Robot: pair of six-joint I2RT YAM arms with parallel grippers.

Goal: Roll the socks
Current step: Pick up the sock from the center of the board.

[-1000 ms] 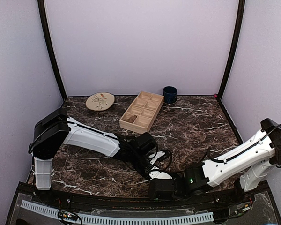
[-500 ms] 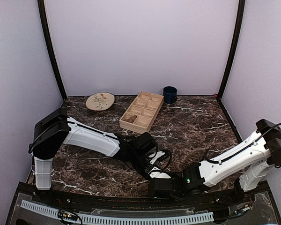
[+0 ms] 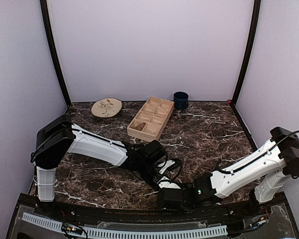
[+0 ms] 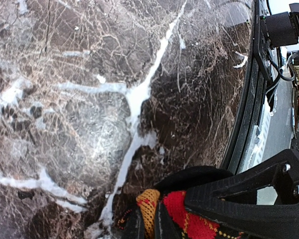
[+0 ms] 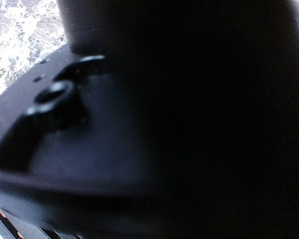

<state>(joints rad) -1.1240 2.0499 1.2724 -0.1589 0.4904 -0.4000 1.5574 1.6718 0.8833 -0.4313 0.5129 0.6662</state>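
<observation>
Left arm [image 3: 97,147], right arm [image 3: 244,172]: white link shells, black joints, looping black cables; green light near right wrist.

Argyle sock [image 4: 182,215] cut off at the bottom edge, right wrist view filled by a dark blurred mass [image 5: 189,124]

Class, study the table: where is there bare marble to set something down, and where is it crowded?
Free: the wide patch bounded by the wooden tray, mug, right wall and right arm; a smaller one between the left arm and near edge. Crowded: front centre, where left gripper and right gripper meet at the argyle sock.
</observation>
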